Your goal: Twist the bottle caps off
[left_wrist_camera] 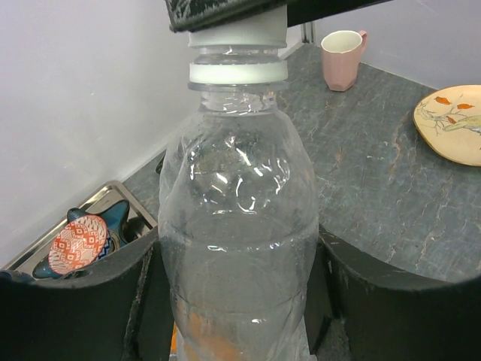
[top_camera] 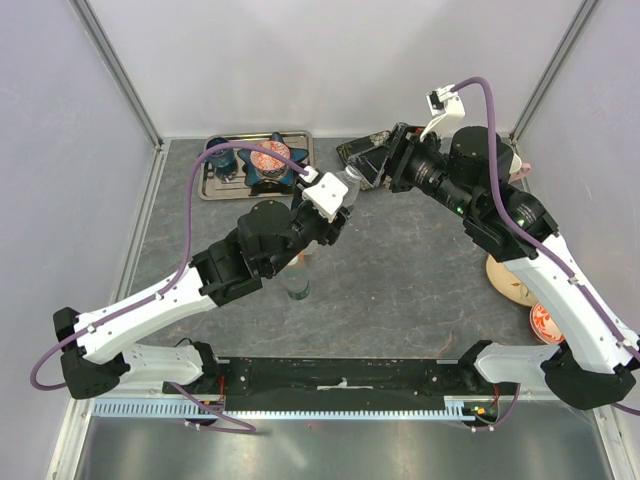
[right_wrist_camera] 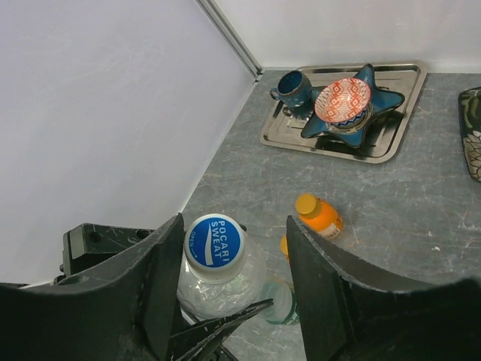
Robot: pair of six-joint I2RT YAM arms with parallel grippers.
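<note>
A clear plastic bottle (left_wrist_camera: pixel 239 226) is held upright off the table by my left gripper (left_wrist_camera: pixel 240 271), whose fingers press on both sides of its body. It also shows in the top view (top_camera: pixel 350 190). Its white cap (left_wrist_camera: pixel 237 34), with a blue Pocari Sweat top (right_wrist_camera: pixel 214 241), sits between the spread fingers of my right gripper (right_wrist_camera: pixel 233 237). The left finger (right_wrist_camera: pixel 161 271) is next to the cap; the right finger (right_wrist_camera: pixel 316 278) is clearly apart from it. Two small orange bottles (right_wrist_camera: pixel 319 214) and a small clear bottle (right_wrist_camera: pixel 285 301) are on the table below.
A metal tray (top_camera: pixel 225 188) at the back left holds a blue star-shaped dish (right_wrist_camera: pixel 379 101), a red patterned bowl (right_wrist_camera: pixel 342 99) and a blue cup (right_wrist_camera: pixel 291 86). A pink cup (left_wrist_camera: pixel 342 59) and a cream plate (left_wrist_camera: pixel 451 124) are on the right. A dark dish (top_camera: pixel 358 150) is behind the grippers.
</note>
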